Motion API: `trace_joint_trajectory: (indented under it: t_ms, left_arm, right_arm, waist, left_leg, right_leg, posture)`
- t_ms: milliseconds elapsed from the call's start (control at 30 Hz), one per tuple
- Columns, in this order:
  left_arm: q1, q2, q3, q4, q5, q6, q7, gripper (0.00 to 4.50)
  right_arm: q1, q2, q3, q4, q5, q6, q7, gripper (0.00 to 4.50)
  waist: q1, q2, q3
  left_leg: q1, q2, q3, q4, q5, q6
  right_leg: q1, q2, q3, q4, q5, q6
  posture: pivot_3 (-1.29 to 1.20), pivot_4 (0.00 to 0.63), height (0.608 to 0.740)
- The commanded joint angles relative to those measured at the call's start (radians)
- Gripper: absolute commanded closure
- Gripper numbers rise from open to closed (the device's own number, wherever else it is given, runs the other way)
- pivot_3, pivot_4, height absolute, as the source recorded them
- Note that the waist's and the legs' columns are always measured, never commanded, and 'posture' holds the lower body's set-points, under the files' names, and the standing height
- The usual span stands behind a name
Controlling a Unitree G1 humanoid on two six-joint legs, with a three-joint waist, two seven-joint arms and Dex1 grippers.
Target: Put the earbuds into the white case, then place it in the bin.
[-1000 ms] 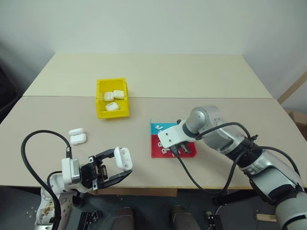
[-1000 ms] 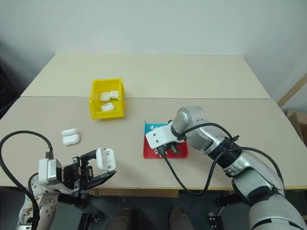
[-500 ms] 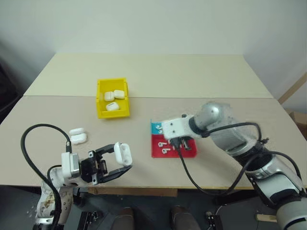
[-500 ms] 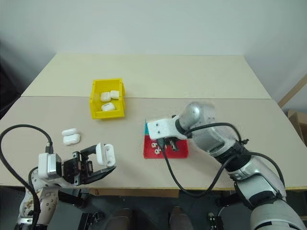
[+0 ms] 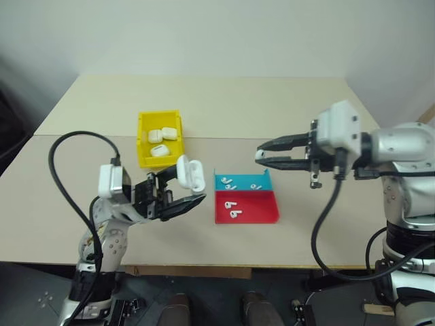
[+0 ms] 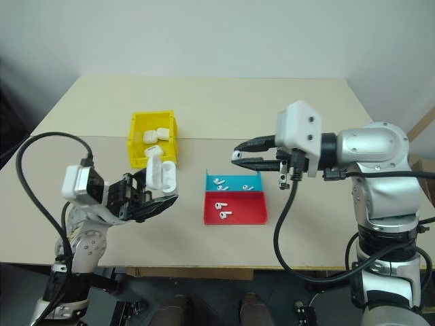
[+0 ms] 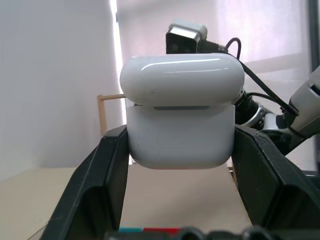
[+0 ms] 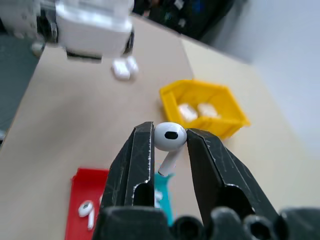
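Beige table (image 5: 306,119), white wall behind. I log: left gripper (image 5: 192,188) clamped on white case (image 5: 191,174), lid ajar, raised beside yellow bin (image 5: 144,139). Right gripper (image 8: 169,145) pinching one earbud (image 8: 169,137) above red-and-blue tray (image 5: 262,212); other earbuds (image 5: 232,210) in tray.

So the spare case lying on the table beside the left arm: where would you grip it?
Judging by pose, come from above. The spare case lies open, its lid and body side by side, so pinch the body across its two ends. That is how the left gripper clamps its white case, by two opposite sides of the body.
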Motion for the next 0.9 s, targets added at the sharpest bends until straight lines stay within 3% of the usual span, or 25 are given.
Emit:
trace_joint_trajectory:
  t_ms: [33, 300, 600, 900]
  left_arm:
    - [-0.025, -0.029, -0.01, -0.017, -0.01, 0.012, -0.007, 1.73]
    - [-0.049, -0.075, -0.037, 0.01, -0.009, 0.049, -0.034, 1.73]
    - [-0.079, -0.148, -0.058, 0.047, 0.016, 0.037, -0.064, 1.73]
    - [-0.085, -0.156, -0.053, 0.038, 0.022, 0.051, -0.075, 1.73]
  right_arm:
    - [0.012, 0.038, -0.087, -0.053, 0.155, -0.046, -0.056, 3.27]
    - [0.05, 0.112, -0.048, -0.035, 0.255, -0.192, -0.094, 3.27]
    - [0.024, 0.193, 0.05, 0.042, 0.269, -0.329, -0.077, 3.27]
    - [0.027, 0.231, 0.125, 0.074, 0.247, -0.42, -0.07, 3.27]
  waist:
    - [-0.001, 0.0, 0.0]
    - [0.002, 0.0, 0.0]
    - [0.002, 0.0, 0.0]
    - [0.002, 0.0, 0.0]
  left_leg:
    - [0.0, 0.0, 0.0, 0.0, 0.0, 0.0]
    - [0.0, 0.0, 0.0, 0.0, 0.0, 0.0]
    - [0.0, 0.0, 0.0, 0.0, 0.0, 0.0]
    - [0.0, 0.0, -0.001, 0.0, 0.0, 0.0]
  right_leg:
    - [0.0, 0.0, 0.0, 0.0, 0.0, 0.0]
    - [0.0, 0.0, 0.0, 0.0, 0.0, 0.0]
    - [0.0, 0.0, 0.0, 0.0, 0.0, 0.0]
    - [0.0, 0.0, 0.0, 0.0, 0.0, 0.0]
  posture:
    - [0.0, 0.15, 0.74]
    - [0.0, 0.15, 0.74]
    - [0.0, 0.15, 0.74]
    - [0.0, 0.15, 0.74]
